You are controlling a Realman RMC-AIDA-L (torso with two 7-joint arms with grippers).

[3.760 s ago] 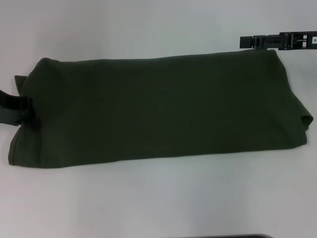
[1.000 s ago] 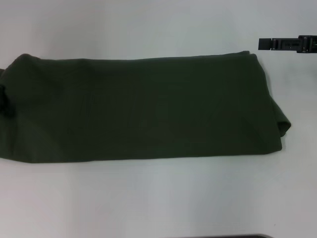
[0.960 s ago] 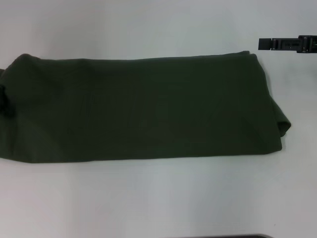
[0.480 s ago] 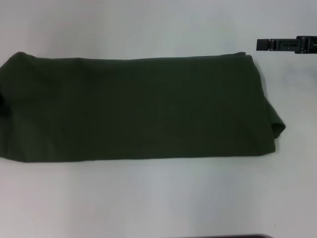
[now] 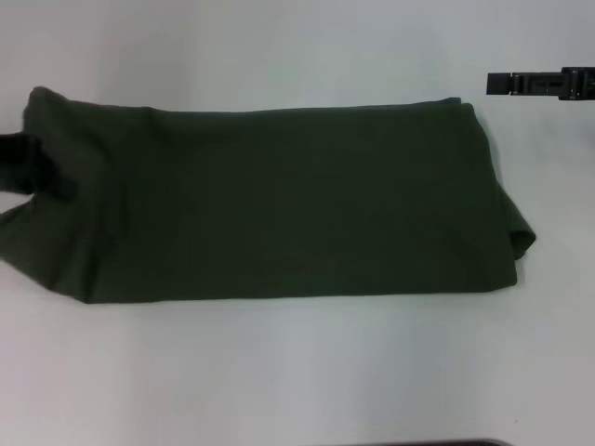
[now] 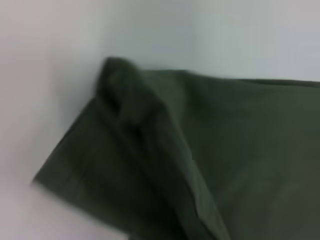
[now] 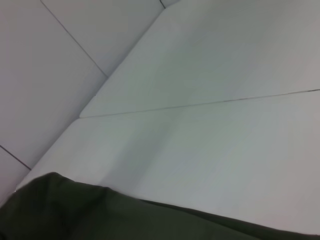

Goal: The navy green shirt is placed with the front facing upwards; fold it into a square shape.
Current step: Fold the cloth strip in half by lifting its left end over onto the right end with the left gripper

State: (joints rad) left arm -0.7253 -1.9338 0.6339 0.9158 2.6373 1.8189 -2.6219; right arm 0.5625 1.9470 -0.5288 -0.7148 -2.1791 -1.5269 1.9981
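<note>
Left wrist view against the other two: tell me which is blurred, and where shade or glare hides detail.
Left wrist view: the navy green shirt is soft, its folded corner smeared. Head view: fairly sharp; the shirt reads as one dark mass with little fold detail; the left gripper is a dark shape at its end, the right gripper crisp above the table. Right wrist view: even light, no glare, table seams clear.

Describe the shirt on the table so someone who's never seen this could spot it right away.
On the white table, the navy green shirt is the long dark olive band stretching side to side. The left gripper sits at its left end. Nothing else there is cloth.
</note>
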